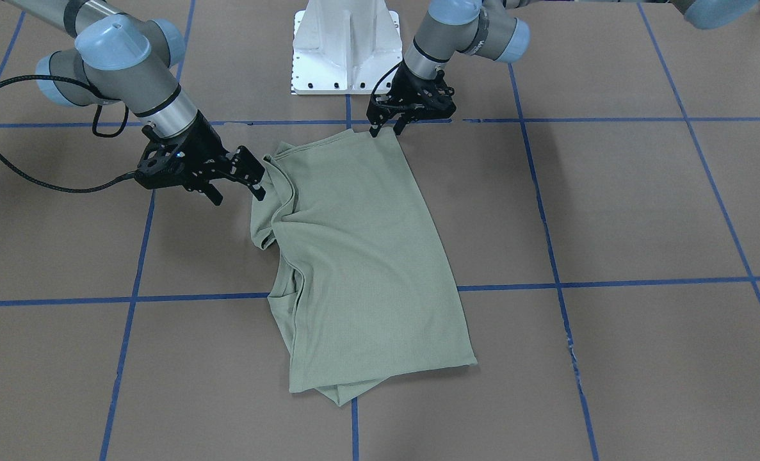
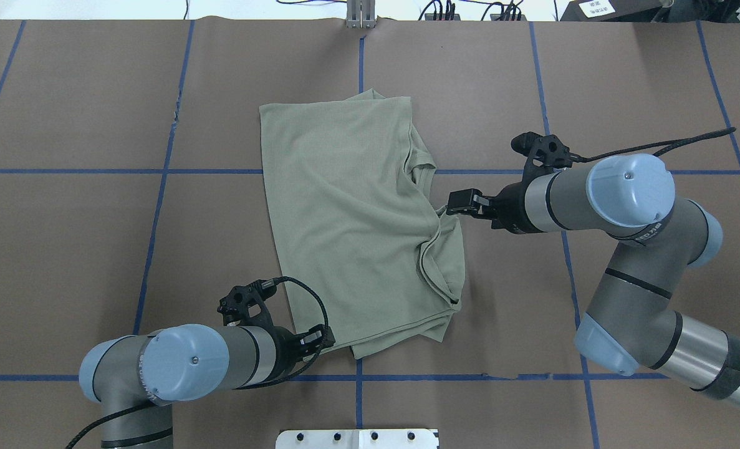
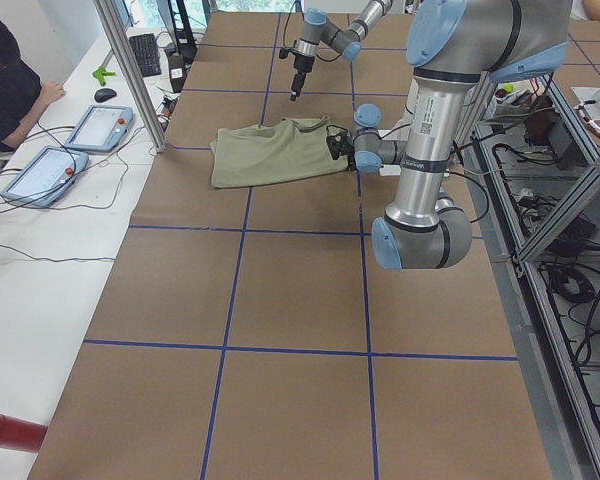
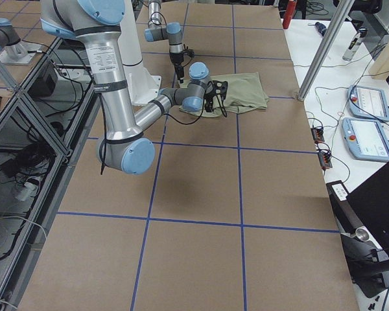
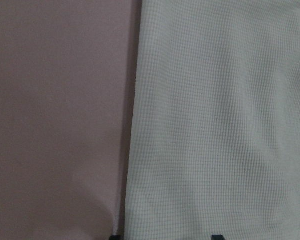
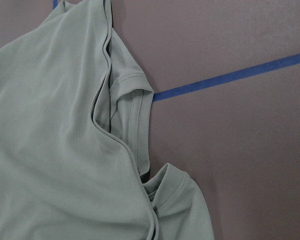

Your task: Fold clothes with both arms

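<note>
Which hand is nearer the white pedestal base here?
Left. The left hand is at the shirt corner just in front of the pedestal base; the right hand is farther off, at the shirt's side edge.

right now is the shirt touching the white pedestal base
No, in the front-facing view a strip of bare table and a blue tape line lie between the shirt and the white pedestal base.

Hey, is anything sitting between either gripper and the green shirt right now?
Nothing visible. The left gripper is open at one corner of the shirt, the right gripper open beside its bunched edge, with only bare table between.
</note>
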You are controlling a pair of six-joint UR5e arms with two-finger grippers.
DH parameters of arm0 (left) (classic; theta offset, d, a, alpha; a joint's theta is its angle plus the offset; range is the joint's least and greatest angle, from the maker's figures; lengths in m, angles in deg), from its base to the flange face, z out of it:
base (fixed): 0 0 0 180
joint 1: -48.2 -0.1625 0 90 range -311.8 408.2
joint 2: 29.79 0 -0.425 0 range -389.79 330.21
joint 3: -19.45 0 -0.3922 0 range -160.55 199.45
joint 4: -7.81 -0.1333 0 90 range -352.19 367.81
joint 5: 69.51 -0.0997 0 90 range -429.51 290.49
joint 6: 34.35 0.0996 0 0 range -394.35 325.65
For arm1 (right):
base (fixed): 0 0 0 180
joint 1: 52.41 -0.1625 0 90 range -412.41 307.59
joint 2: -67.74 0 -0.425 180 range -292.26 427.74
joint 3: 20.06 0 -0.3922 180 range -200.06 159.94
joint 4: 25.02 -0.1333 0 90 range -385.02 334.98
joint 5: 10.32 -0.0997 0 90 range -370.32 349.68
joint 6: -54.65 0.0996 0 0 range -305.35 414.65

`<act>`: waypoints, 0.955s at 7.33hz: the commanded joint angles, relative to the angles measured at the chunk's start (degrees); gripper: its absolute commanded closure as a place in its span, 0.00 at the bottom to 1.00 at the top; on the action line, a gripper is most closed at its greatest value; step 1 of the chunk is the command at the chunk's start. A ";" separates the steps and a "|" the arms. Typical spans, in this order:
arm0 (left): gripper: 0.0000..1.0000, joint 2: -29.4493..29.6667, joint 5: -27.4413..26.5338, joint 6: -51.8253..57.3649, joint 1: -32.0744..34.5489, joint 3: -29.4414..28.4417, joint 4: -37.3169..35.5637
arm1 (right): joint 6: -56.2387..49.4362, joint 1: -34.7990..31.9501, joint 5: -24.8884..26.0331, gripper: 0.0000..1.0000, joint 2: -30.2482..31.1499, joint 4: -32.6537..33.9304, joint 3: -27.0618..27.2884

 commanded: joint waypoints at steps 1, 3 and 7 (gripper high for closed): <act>0.39 0.12 0.00 0.00 0.05 -0.16 -0.05 | 0.00 0.00 0.00 0.00 0.03 0.01 0.00; 0.88 0.12 0.00 0.00 -0.03 -0.16 0.03 | 0.00 0.09 0.09 0.00 0.03 0.01 0.00; 1.00 0.12 0.35 0.88 0.05 0.63 0.03 | 16.38 8.58 11.91 0.00 -2.33 8.30 1.40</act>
